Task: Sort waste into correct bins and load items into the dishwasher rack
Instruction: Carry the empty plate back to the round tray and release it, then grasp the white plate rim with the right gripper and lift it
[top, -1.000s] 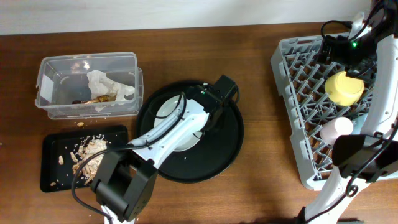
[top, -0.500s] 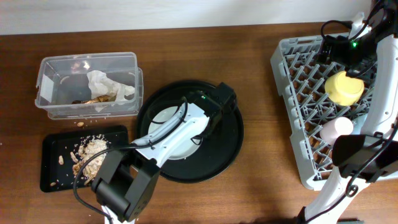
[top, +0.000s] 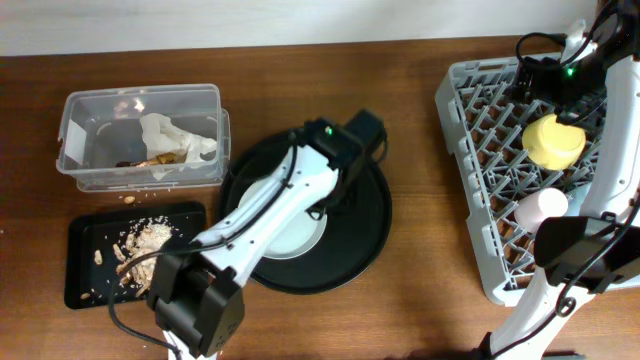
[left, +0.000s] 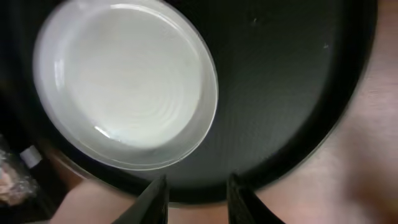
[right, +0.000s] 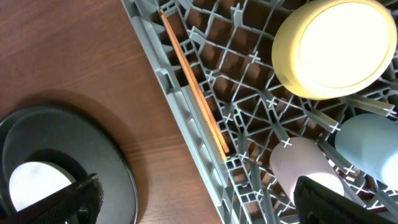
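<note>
The pale grey plate lies flat in the big round black tray; the overhead view shows the plate partly under my left arm. My left gripper hovers over the tray's middle, open a little, nothing between its fingers. My right gripper stands wide open and empty above the dishwasher rack's left edge. The yellow bowl, pink cup and light-blue cup sit in the rack. The white wrapper lies in the clear tub. Food scraps lie on the flat black tray.
Thin wooden chopsticks lie along the rack's left side. A few crumbs lie on the wooden table between the tub and the flat tray. Bare table separates the round tray from the rack.
My left gripper has gone from shut to slightly open, and its arm has lifted and swung a little toward the back. The right arm has not moved.
</note>
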